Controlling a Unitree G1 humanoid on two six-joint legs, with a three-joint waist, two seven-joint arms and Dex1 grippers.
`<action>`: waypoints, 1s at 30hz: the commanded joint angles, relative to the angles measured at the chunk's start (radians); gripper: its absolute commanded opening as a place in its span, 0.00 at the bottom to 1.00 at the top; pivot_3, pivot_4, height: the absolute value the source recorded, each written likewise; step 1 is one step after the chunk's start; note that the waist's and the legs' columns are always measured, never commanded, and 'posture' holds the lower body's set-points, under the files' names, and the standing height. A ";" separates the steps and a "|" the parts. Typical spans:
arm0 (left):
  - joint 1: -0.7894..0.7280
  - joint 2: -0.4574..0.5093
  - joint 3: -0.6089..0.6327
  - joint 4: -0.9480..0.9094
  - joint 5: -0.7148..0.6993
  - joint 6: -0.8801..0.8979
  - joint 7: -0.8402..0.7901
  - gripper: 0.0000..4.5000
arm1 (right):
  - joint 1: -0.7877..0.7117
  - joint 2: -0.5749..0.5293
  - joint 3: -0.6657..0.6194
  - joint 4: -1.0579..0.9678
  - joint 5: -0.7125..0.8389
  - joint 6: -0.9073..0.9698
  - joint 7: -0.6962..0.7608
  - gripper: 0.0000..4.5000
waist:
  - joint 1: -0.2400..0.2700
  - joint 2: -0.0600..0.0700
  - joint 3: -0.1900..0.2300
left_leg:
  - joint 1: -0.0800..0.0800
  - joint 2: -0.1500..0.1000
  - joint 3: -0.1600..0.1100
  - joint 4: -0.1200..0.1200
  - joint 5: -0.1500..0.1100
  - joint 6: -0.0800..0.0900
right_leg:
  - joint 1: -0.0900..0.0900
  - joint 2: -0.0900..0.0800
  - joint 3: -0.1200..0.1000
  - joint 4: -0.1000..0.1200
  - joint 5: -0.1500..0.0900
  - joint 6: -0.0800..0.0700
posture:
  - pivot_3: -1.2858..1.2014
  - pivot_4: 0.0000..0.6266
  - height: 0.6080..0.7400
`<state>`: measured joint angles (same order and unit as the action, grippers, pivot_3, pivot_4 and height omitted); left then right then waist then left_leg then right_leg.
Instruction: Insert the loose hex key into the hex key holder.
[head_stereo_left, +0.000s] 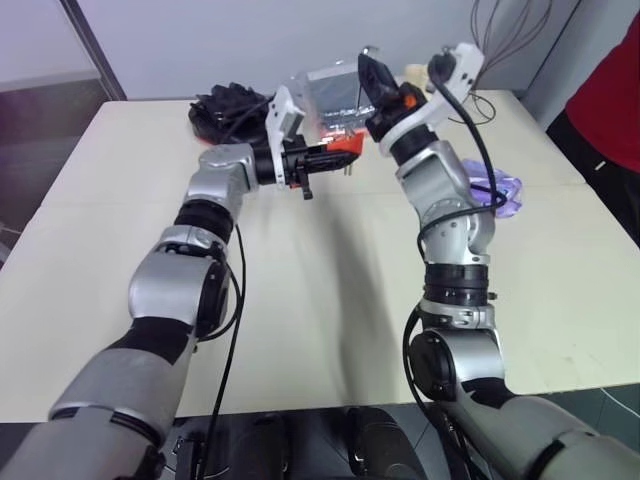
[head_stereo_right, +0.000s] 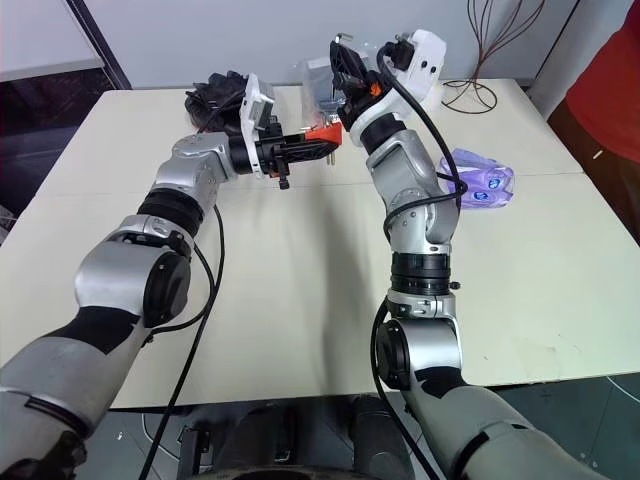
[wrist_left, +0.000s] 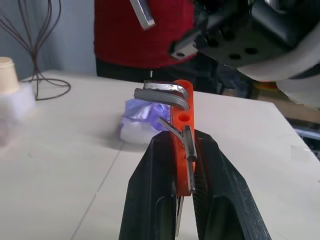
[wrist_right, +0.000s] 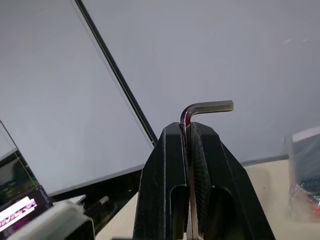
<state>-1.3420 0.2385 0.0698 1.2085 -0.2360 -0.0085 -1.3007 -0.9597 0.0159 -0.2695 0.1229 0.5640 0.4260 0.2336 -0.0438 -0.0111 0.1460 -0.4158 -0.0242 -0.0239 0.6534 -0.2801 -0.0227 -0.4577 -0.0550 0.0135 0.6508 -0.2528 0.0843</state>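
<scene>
Left gripper (head_stereo_left: 312, 163) is clamped on the hex key holder (wrist_left: 183, 131), holding it above the table (head_stereo_left: 330, 300), level, pointing toward the other arm. In the left wrist view the orange block sits pinched between both black fingers (wrist_left: 150, 200), several keys seated, one round socket visibly free near the top end.

Right gripper (wrist_right: 190, 131) is closed tight on the loose hex key (wrist_right: 207, 107), long leg hanging down out of the pads, short bent leg sticking out past the tips. It sits raised just beside and above the holder, tilted up, not yet aligned with the socket. Key end and holder are apart.

Purple tissue packet (head_stereo_right: 484, 185) lies on the table right of the right arm, well out of the way. A person in red (head_stereo_left: 612, 90) stands at the far right edge.

Risks, my read:
- The long leg is exposed, so the free end to insert is long; any angular error and it hits the block face instead of the hole.
- Key is thin, a side load could rotate it in the pads.
- Pushing hard may slide the holder in the left grip or foul the seated keys.
</scene>
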 joint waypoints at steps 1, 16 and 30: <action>-0.042 0.008 0.028 -0.009 -0.001 -0.017 0.002 0.00 | 0.004 -0.011 0.018 -0.051 0.007 -0.024 0.010 0.01 | -0.001 0.000 0.000 | 0.000 0.000 0.000 0.000 0.000 0.000 | 0.000 0.000 0.000 0.000 0.000 0.000 | 0.52 0.24 1.00; -0.038 0.017 0.044 -0.011 0.011 -0.022 0.010 0.00 | 0.042 -0.027 0.035 -0.055 0.008 -0.034 -0.001 0.01 | -0.001 0.000 0.000 | 0.000 0.000 0.000 0.005 0.000 0.000 | 0.000 0.000 0.000 0.005 0.000 0.000 | 0.52 0.24 1.00; -0.037 0.009 0.043 -0.004 0.015 -0.035 0.028 0.00 | 0.055 -0.021 0.045 -0.068 0.014 -0.033 -0.018 0.01 | -0.001 0.000 0.000 | 0.001 0.000 0.000 0.012 -0.002 0.003 | 0.001 0.000 0.001 0.012 0.000 0.000 | 0.52 0.24 1.00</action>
<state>-1.3447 0.2421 0.0946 1.2162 -0.2255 -0.0224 -1.2753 -0.8901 -0.0080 -0.2330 0.1185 0.5634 0.4081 0.2159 -0.0446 -0.0112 0.1459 -0.4149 -0.0244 -0.0239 0.6650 -0.2820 -0.0193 -0.4572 -0.0545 0.0144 0.6633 -0.2528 0.0843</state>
